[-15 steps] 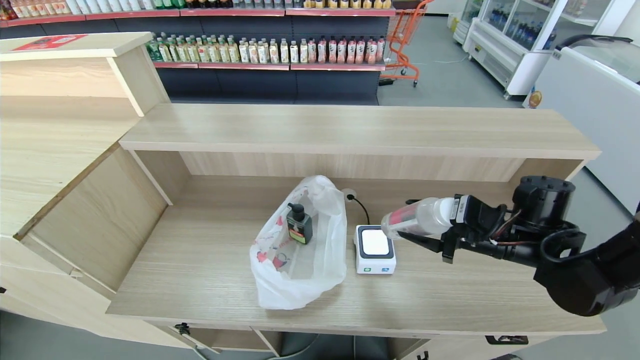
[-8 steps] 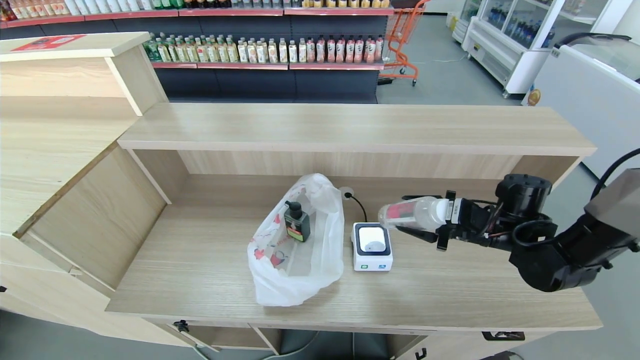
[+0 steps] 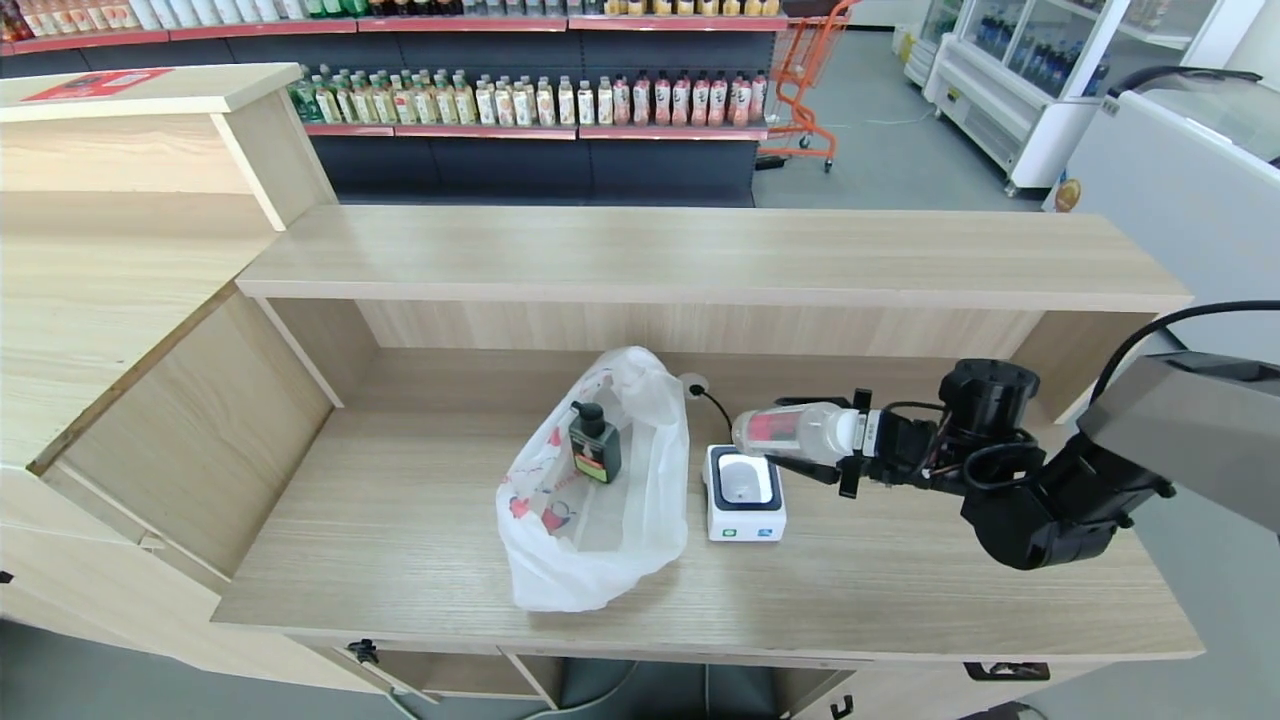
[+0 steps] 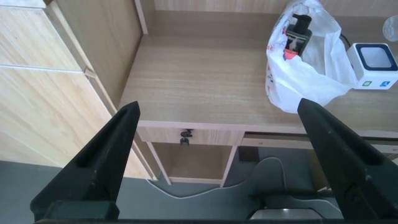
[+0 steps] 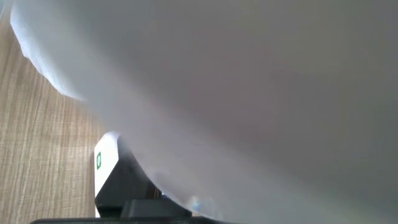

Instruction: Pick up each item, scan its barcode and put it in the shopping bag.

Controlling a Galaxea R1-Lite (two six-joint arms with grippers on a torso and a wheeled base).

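Right gripper [image 3: 805, 437] clamped on clear red-labelled plastic bottle [image 3: 775, 430], level over white square scanner [image 3: 745, 512]; white plastic shopping bag [image 3: 560, 560] w/ dark pump bottle [image 3: 594, 450] just beside it; left gripper [image 4: 217, 106] spread apart.

I count two bottles: one clear bottle [image 3: 795, 432] with a red label and one dark pump bottle [image 3: 594, 445]. There is one shopping bag [image 3: 560, 575], one scanner [image 3: 745, 493] with one black cable [image 3: 722, 418], and one tabletop [image 3: 900, 590]. I have two tools, the left tool [image 4: 217, 107] and the right tool [image 3: 815, 437]. One orange cart [image 3: 810, 70] stands behind.
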